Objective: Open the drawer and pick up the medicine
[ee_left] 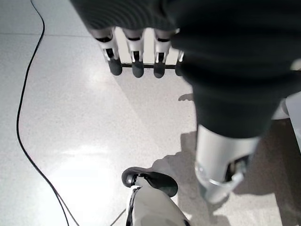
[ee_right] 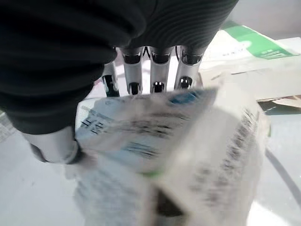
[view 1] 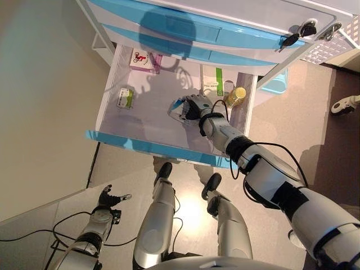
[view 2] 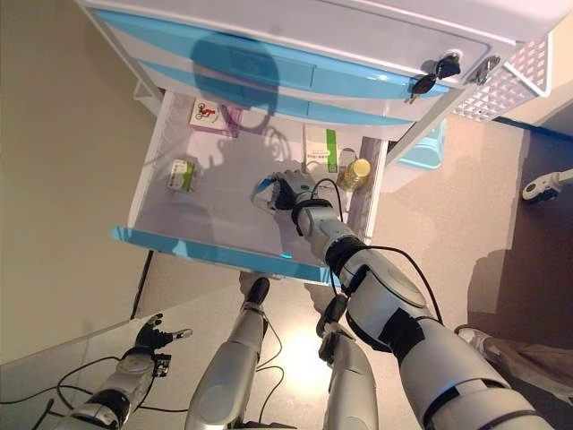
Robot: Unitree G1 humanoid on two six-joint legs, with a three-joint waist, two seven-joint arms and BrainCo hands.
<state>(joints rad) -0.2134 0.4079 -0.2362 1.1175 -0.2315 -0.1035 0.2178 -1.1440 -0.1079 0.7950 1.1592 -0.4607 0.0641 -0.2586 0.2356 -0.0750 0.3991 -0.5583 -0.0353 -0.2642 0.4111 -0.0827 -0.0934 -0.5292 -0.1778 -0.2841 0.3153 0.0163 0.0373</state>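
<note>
Likely lab or clinic room: white-and-blue drawer cabinet with keys, smooth pale floor.

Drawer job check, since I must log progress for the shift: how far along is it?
Done: the drawer stands pulled out, its contents exposed. In hand: the right robot hand is inside it, fingers curled round a white and blue medicine box. Left: raising the box clear of the drawer. The left robot hand hangs open low over the floor, idle.

Open drawer holds boxes and bottle.
</note>
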